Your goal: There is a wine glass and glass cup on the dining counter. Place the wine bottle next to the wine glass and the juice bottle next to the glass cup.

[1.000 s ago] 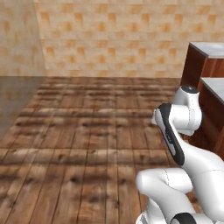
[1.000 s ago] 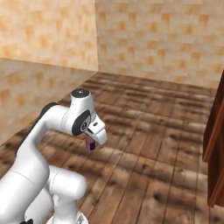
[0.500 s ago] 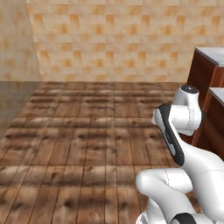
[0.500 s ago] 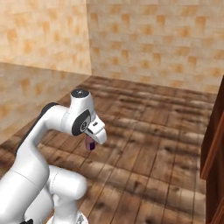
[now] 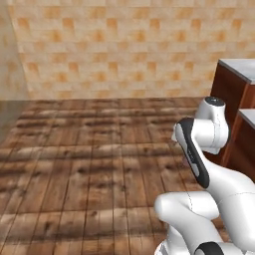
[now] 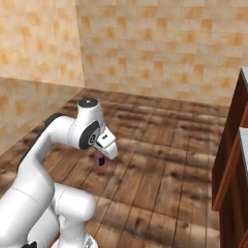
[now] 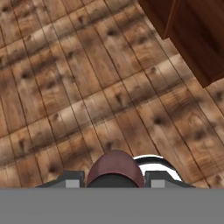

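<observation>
Floorboards point(image 5: 89, 164) of dark, knotty wood ran under me in every direction, streaked with paler bands of light. Tan brick-patterned walls point(image 5: 124, 50) closed the room off ahead, meeting in a corner at the far left of the right base view. To my right stood reddish-brown wood cabinets point(image 6: 232, 160) with pale tops, one behind the other; from my hand camera their dark panels point(image 7: 192, 35) sat in the upper right corner, clear of me, with bare floor between.

My claw point(image 6: 100, 156) hung below my wrist over the open floor, well away from any counter. Its two fingers were drawn in close around the juice bottle point(image 6: 100, 159), so I had it gripped. From the right base view only a small purple-dark sliver of the bottle showed beneath the white of my hand, with nothing beneath it but boards. From my hand camera I looked straight down on the bottle's rounded dark-red top point(image 7: 115, 169), sitting between my grey finger tips point(image 7: 70, 178) at the bottom edge, one on each side and pressed against it. A white curved rim showed just behind the bottle on its right. I couldn't make out its label or cap from either angle.

From the left base view my own arm point(image 5: 199, 154) blocked the hand.
</observation>
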